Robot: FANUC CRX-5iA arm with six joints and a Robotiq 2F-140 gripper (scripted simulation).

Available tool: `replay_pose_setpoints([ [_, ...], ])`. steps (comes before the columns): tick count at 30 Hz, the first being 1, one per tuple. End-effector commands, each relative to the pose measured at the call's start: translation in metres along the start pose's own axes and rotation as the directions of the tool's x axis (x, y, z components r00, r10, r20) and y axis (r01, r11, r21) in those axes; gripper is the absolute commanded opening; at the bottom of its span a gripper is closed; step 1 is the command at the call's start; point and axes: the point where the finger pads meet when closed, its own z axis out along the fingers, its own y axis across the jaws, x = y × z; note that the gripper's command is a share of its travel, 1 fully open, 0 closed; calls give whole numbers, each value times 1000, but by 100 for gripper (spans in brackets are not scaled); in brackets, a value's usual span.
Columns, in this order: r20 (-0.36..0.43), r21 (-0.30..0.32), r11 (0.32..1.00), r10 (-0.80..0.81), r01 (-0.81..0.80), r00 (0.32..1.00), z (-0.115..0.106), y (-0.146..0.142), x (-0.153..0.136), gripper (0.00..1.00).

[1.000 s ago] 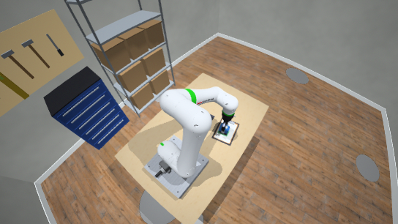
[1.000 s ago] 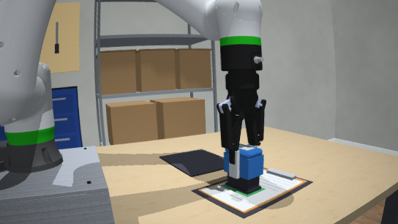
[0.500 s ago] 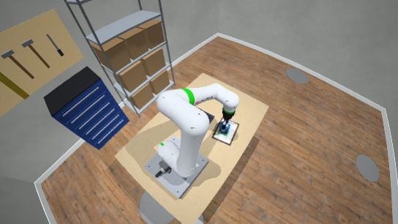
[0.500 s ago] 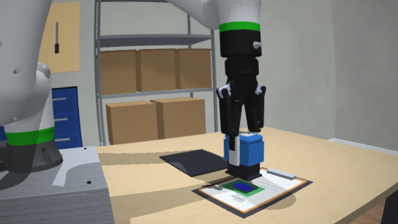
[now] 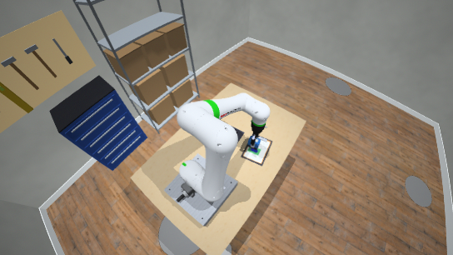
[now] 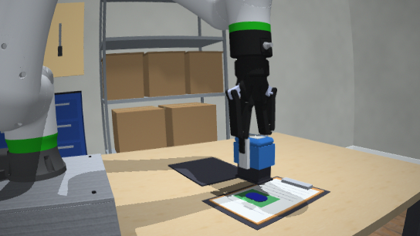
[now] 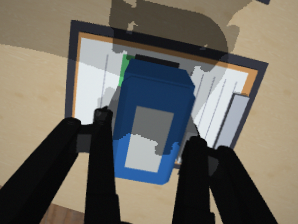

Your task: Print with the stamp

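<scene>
Hanging above the form (image 6: 287,194), clear of the paper, the stamp (image 6: 258,153) is gripped by the claw (image 6: 252,136); a dark print (image 6: 255,197) is seen in the green field (image 6: 270,200).

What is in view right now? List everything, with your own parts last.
Stamp: one, blue with dark base, held above the form.
Form: one, white sheet on dark-edged board, on the table.
Field: one, green, on the form, dark blue mark in it.
Mat: one, dark, behind the form.
Table: one, tan.
Shelf rack: one, grey, with brown boxes.
Drawer cabinet: one, blue, by the wall.
Tool board: one, tan, on the wall.
Arm: one, white with green bands.
Gripper: one, black, jaws shut on the stamp.
</scene>
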Motion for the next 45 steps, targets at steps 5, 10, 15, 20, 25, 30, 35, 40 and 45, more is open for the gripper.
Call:
replay_pose_setpoints([
  [5,1,0,997,74,-74,997,0,25,120,20],
  [10,1,0,996,85,-85,996,1,31,191,20],
  [15,1,0,996,85,-85,996,1,37,244,20],
  [20,1,0,996,86,-86,996,1,38,249,20],
  [25,1,0,996,86,-86,996,0,44,267,20],
  [30,1,0,996,86,-86,996,0,44,267,20],
  [35,1,0,996,86,-86,996,0,44,267,20],
  [40,1,0,996,86,-86,996,0,39,249,20],
  [45,1,0,996,86,-86,996,0,38,245,20],
])
